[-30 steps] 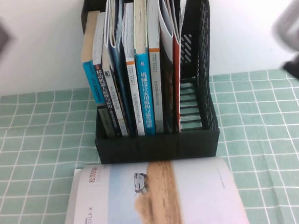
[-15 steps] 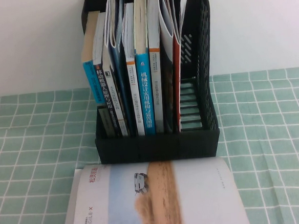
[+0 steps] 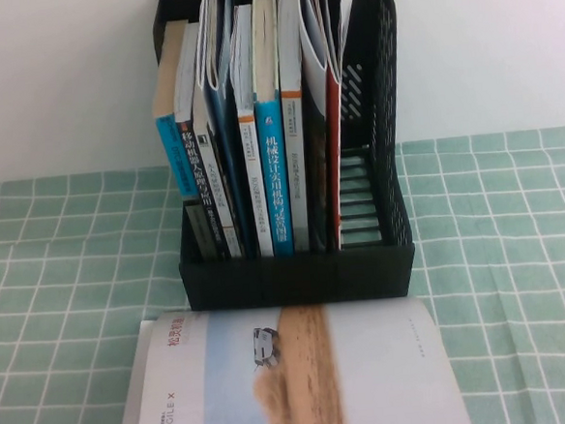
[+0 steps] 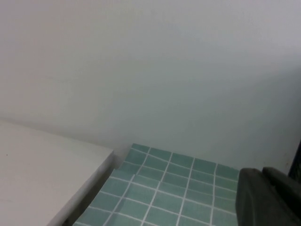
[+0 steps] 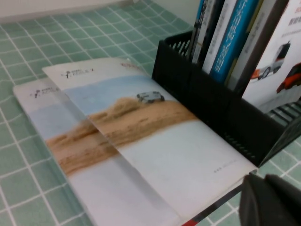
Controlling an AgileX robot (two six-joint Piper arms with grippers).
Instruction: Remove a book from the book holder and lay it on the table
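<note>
High view: checked green table (image 3: 518,254), white wall (image 3: 60,82).

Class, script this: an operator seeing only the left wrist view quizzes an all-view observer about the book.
Operator: I see only the left end effector above the table's edge, by a wall. Where's the book?
Observer: The book lies flat on the table, in front of the book holder.
Operator: Does the right end effector hold it?
Observer: No; the right end effector is shut, well above the table.
</note>
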